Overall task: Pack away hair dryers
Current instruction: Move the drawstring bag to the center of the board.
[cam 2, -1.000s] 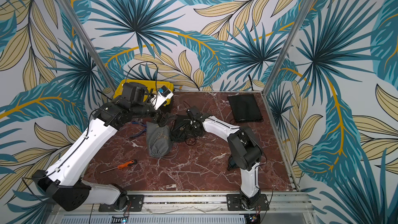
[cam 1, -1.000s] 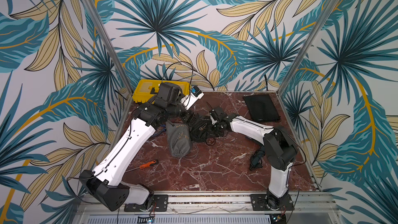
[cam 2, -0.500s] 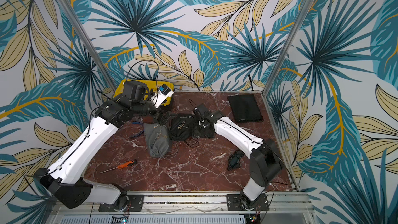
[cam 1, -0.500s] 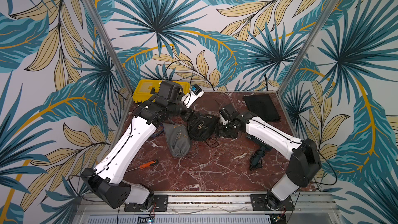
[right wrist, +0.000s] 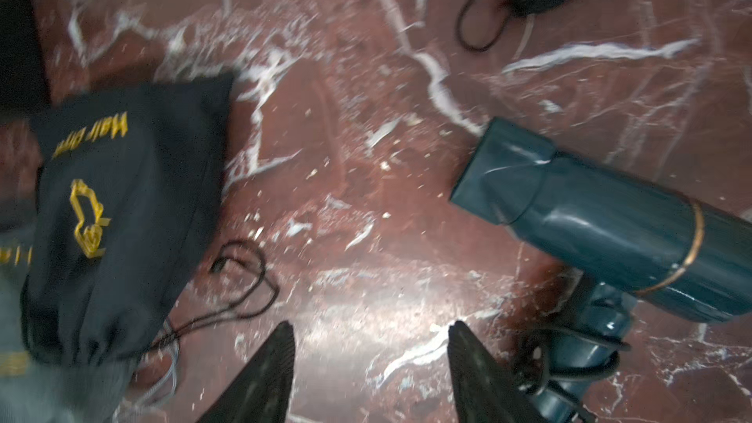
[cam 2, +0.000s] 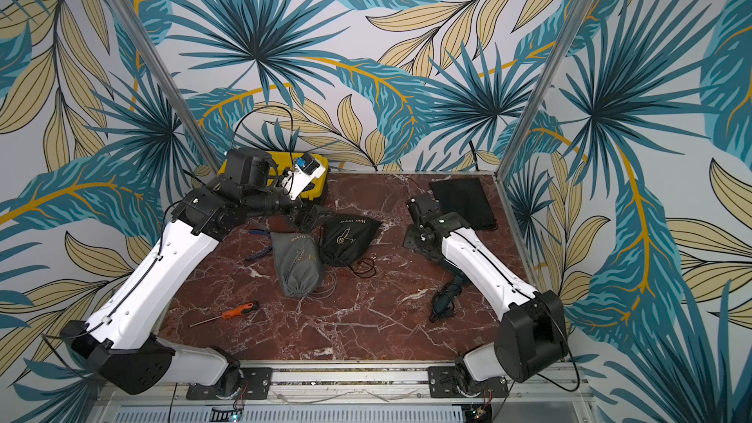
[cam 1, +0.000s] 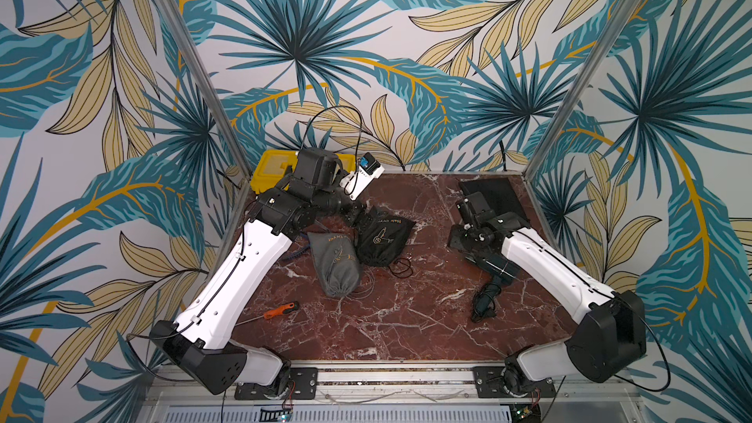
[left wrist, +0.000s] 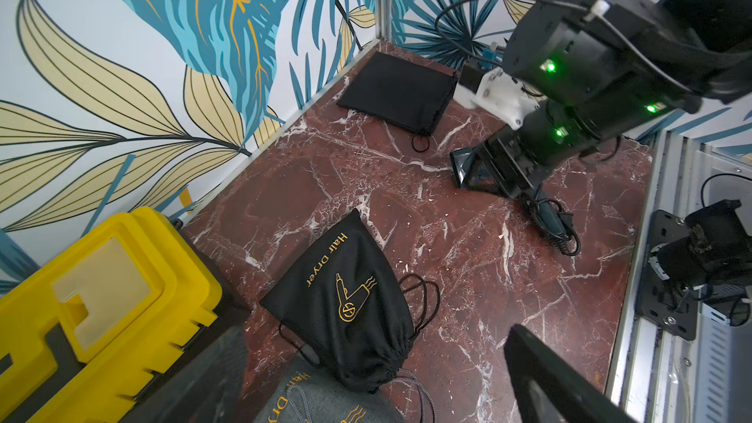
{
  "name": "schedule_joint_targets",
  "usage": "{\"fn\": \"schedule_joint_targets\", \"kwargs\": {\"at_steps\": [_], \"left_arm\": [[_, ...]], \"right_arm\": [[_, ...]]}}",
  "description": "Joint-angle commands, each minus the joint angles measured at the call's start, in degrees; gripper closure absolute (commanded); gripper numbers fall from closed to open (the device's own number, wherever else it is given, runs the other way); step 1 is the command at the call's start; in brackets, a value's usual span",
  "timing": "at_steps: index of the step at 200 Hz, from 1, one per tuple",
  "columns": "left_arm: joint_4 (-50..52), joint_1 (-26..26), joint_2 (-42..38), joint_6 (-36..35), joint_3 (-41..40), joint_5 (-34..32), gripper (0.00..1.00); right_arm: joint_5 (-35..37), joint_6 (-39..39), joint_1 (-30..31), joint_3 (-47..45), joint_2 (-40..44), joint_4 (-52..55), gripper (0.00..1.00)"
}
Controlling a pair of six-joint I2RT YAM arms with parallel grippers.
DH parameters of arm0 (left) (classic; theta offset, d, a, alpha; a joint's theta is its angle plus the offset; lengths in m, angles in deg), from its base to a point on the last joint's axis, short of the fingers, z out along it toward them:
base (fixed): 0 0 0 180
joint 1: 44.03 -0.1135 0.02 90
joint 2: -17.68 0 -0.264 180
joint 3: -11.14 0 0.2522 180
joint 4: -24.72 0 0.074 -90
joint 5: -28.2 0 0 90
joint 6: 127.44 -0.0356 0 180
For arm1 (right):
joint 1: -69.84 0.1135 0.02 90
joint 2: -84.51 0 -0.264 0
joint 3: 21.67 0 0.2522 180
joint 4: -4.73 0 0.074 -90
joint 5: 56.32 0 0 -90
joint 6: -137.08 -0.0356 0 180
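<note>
Your right gripper (right wrist: 371, 325) hangs low over a bare patch of the table (right wrist: 366, 217). Its jaws are partway apart and there is nothing between them. The teal dryer (right wrist: 610, 238) lies on its side just beside that gripper, on the right half of the table and outside any bag. Whether a finger touches its cord, you cannot tell. In a top view the dryer's barrel (cam 1: 494, 269) runs partly under your right forearm, and the cord-wrapped handle points toward the near edge.

Your left gripper (left wrist: 376, 329) is spread wide and empty, over the far-left edge of the black bag (left wrist: 346, 303), which is printed "Hair Dryer". That bag sits mid-table, full and rounded, with its drawstring mouth toward the near side. The grey bag (cam 1: 335, 266) lies against its left side, a little nearer.

A flat bag (cam 1: 494, 197) lies in the far right corner, a short gap beyond the dryer. The yellow case (cam 1: 276, 168) stands at the far left, and the screwdriver (cam 1: 280, 311) lies near left.
</note>
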Motion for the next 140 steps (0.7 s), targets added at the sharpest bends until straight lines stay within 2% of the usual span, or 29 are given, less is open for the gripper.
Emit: {"fn": "schedule_joint_targets", "kwargs": {"at_steps": [1,24,38,59,104,140], "left_arm": [[0.3,-0.2,-0.1,0.3,-2.2,3.5,0.01],[-0.4,-0.2,0.9,0.8,-2.7,4.5,0.0],[-0.9,-0.2,1.6,1.2,-2.9,5.6,0.0],[-1.3,-0.1,2.5,1.7,-3.1,6.6,0.0],[-2.3,-0.2,3.6,1.4,-3.4,6.9,0.01],[-2.3,-0.2,3.8,1.2,-3.5,7.7,0.01]], "right_arm": [[5.6,-4.4,-2.6,-2.7,0.4,-9.1,0.49],[7.8,-5.4,-6.3,-1.7,-3.1,-14.3,0.67],[10.6,-5.9,-8.1,0.4,-6.3,-15.2,0.69],[11.2,-7.3,-11.4,4.5,-12.4,-14.3,0.49],[12.3,-7.8,-14.7,12.9,-23.6,-13.5,0.48],[11.4,-10.6,-18.1,14.8,-28.7,-12.0,0.41]]}}
